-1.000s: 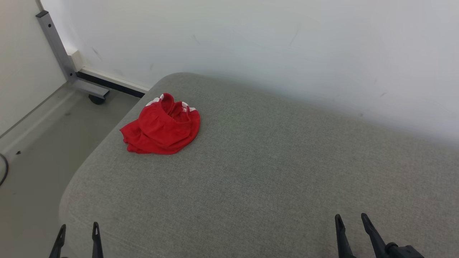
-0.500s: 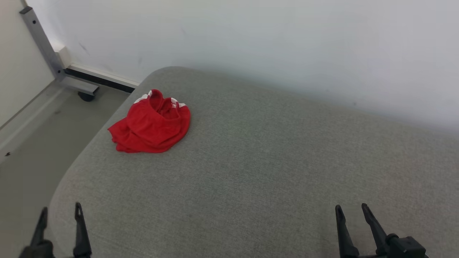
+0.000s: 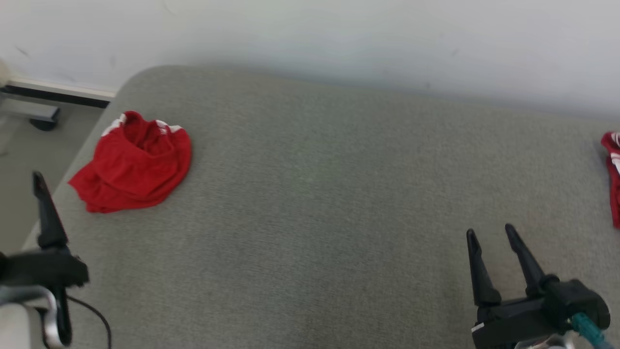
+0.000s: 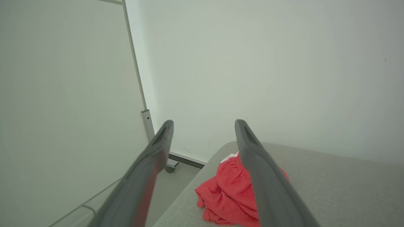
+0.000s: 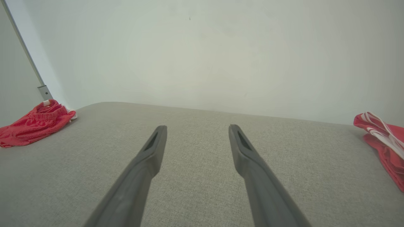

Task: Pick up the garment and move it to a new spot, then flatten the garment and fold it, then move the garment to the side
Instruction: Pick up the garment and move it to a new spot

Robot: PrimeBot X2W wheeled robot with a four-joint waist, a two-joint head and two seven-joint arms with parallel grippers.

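The garment (image 3: 133,162) is a crumpled red heap with white trim, lying near the far left corner of a grey cushion (image 3: 315,194). My left gripper (image 4: 204,122) is open and empty, hovering short of the heap at the cushion's left edge; one of its dark fingers (image 3: 47,213) shows in the head view. The left wrist view has the garment (image 4: 227,195) just beyond and partly behind the right finger. My right gripper (image 3: 489,230) is open and empty over the cushion's near right part. Its wrist view places the garment (image 5: 34,124) far off to the left.
Another red garment with white stripes (image 3: 612,174) lies at the cushion's right edge, also seen as a striped heap (image 5: 385,142) in the right wrist view. A white wall backs the cushion. Left of it are bare floor and a metal frame foot with a caster (image 3: 43,121).
The head camera has swung right, shifting the garment leftward in the picture and bringing the striped red heap into view. Both grippers now reach higher in the picture, still open.
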